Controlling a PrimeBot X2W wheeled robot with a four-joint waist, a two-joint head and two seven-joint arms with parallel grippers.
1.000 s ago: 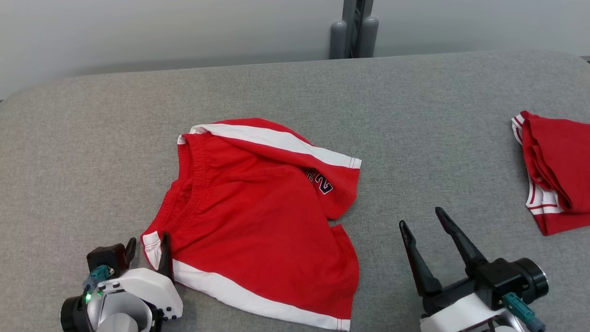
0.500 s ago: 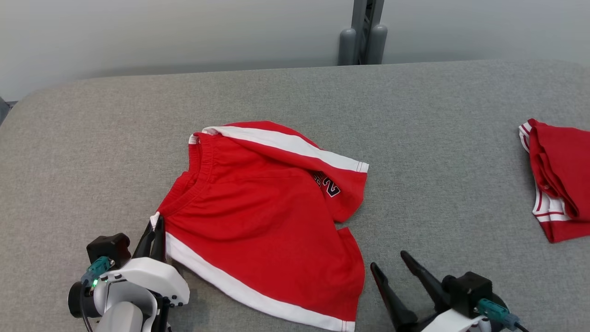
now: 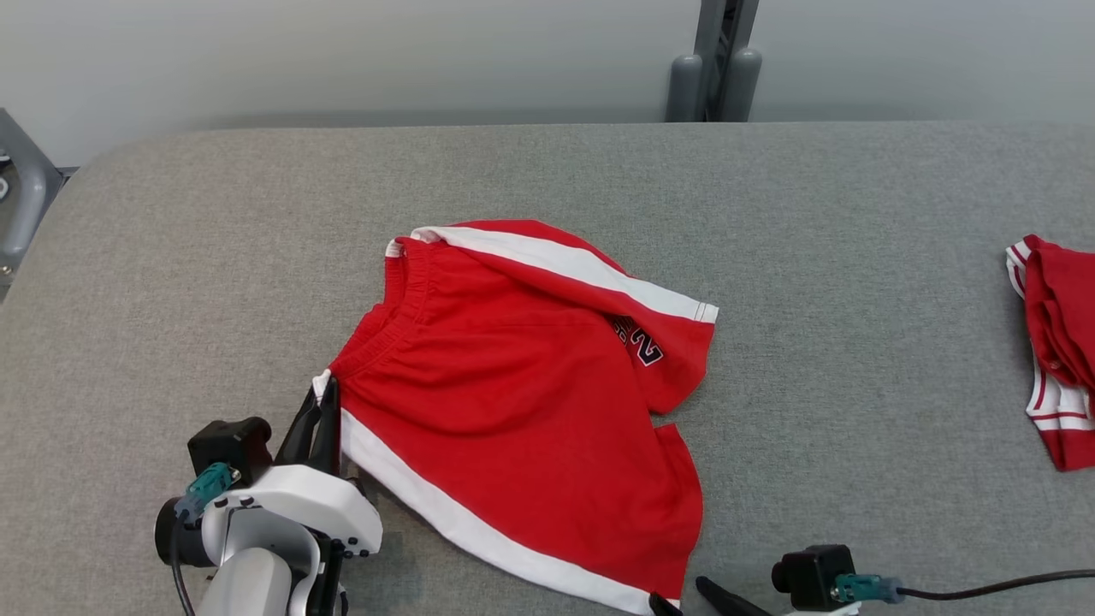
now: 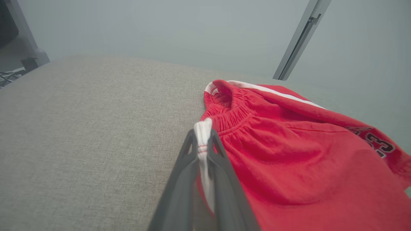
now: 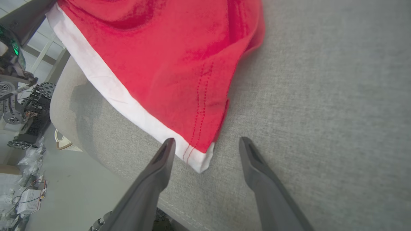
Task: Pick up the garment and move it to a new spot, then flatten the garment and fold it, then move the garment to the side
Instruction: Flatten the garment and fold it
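The garment (image 3: 530,385) is a pair of red shorts with white side stripes, lying crumpled in the middle of the grey padded table (image 3: 855,257). My left gripper (image 3: 323,402) is shut on the white-striped corner of its waistband, at the garment's near left. The left wrist view shows the white cloth (image 4: 203,138) pinched between the two dark fingers. My right gripper (image 3: 684,595) is at the bottom edge of the head view, by the hem. In the right wrist view it (image 5: 207,142) stands open, with the hem's white corner (image 5: 199,162) between its fingers and untouched.
A second red and white garment (image 3: 1061,342) lies bunched at the table's right edge. A grey post (image 3: 714,60) stands behind the table and a metal frame (image 3: 21,197) beside its left end. The table's near edge (image 5: 106,160) runs just in front of the hem corner.
My left gripper has shut on the waistband corner and drawn it slightly up. My right gripper has moved left and nearer, to the hem corner. The head camera has also shifted.
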